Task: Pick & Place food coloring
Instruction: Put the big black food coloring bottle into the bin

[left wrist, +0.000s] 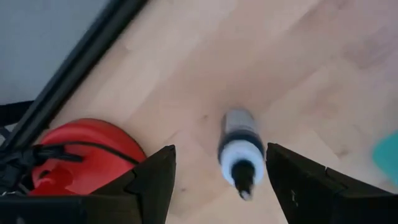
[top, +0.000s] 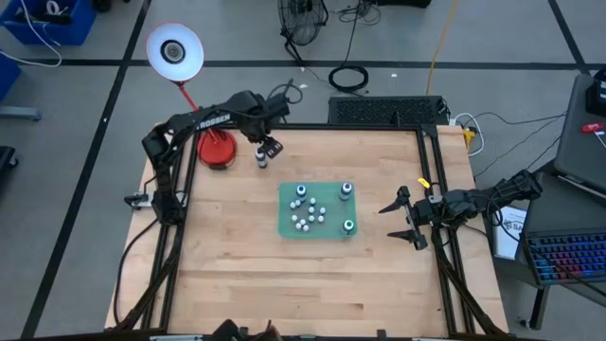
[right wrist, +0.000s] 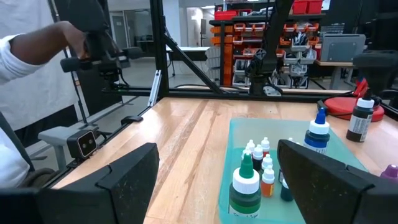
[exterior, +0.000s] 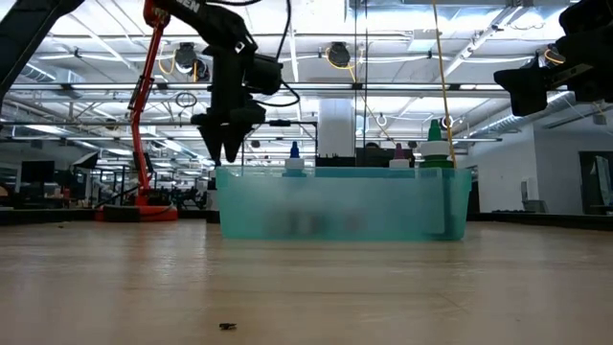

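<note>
The left gripper (top: 269, 147), upper left of centre, is seen spread open above a dark bottle (top: 261, 157). The right gripper (top: 398, 220), at right, is held wide and empty.

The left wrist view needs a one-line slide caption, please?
Left gripper open above a lone dark bottle beside the red lamp base.

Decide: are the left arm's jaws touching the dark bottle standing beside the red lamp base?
Apart: the left wrist view shows bare wood between the bottle and each jaw.
</note>
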### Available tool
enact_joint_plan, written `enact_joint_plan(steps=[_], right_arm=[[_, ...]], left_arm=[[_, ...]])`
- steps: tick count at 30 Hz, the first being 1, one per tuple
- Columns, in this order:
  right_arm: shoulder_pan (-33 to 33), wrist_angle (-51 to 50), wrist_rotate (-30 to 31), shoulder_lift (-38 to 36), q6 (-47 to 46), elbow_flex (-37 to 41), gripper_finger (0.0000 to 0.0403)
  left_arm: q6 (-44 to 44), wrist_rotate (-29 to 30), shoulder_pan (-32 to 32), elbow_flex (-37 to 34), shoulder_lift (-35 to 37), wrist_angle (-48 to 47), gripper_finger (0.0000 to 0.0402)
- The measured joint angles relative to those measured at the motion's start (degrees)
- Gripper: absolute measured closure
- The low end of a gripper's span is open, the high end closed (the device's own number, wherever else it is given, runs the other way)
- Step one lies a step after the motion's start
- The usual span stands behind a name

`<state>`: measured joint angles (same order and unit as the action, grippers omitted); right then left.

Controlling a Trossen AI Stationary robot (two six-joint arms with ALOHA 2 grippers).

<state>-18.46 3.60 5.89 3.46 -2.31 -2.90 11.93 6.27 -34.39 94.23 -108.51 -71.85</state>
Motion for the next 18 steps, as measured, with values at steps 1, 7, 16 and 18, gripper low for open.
enact_joint_plan(steps=[1, 7, 16, 18], right_arm=[[0.0, 0.0, 0.0, 0.0, 0.0, 0.0, 0.0089], [0.0, 0.0, 0.0, 0.0, 0.0, 0.0, 0.0089], [0.0, 0.0, 0.0, 0.0, 0.0, 0.0, 0.0089], [0.0, 0.0, 0.0, 0.0, 0.0, 0.0, 0.0089]], left_arm=[[0.6, 0.3, -0.2, -0.2, 0.0, 0.3, 0.0151], [0.5, 0.2, 0.6, -3.5, 0.0, 2.2, 0.0151], [-0.8, -0.7, 1.1, -9.5, 0.0, 8.5, 0.0151], [-1.0, -0.7, 1.1, -11.2, 0.0, 10.7, 0.0151]])
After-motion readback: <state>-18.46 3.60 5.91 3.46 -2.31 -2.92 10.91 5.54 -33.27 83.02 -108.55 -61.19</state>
